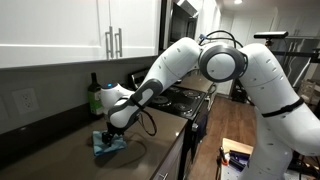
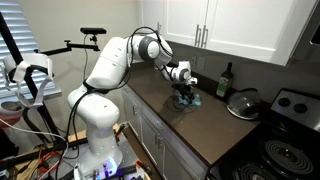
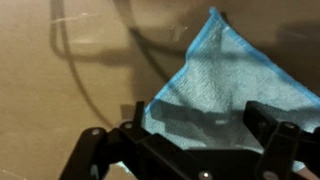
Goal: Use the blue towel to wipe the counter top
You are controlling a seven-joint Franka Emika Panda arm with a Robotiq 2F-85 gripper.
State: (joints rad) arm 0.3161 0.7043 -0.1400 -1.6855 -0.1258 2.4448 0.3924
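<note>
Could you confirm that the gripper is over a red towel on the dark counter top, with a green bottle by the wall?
Not quite: the towel is blue, not red, as the wrist view shows. The gripper is over it on the dark counter top, with a green bottle by the wall.

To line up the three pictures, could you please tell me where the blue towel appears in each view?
Exterior view: blue towel at lower left, on the counter, under the gripper.
Exterior view: towel just right of centre, beneath the gripper.
Wrist view: towel fills centre right, reaching down to the gripper.
Shared landmark: the gripper, right over the towel in all three.
</note>
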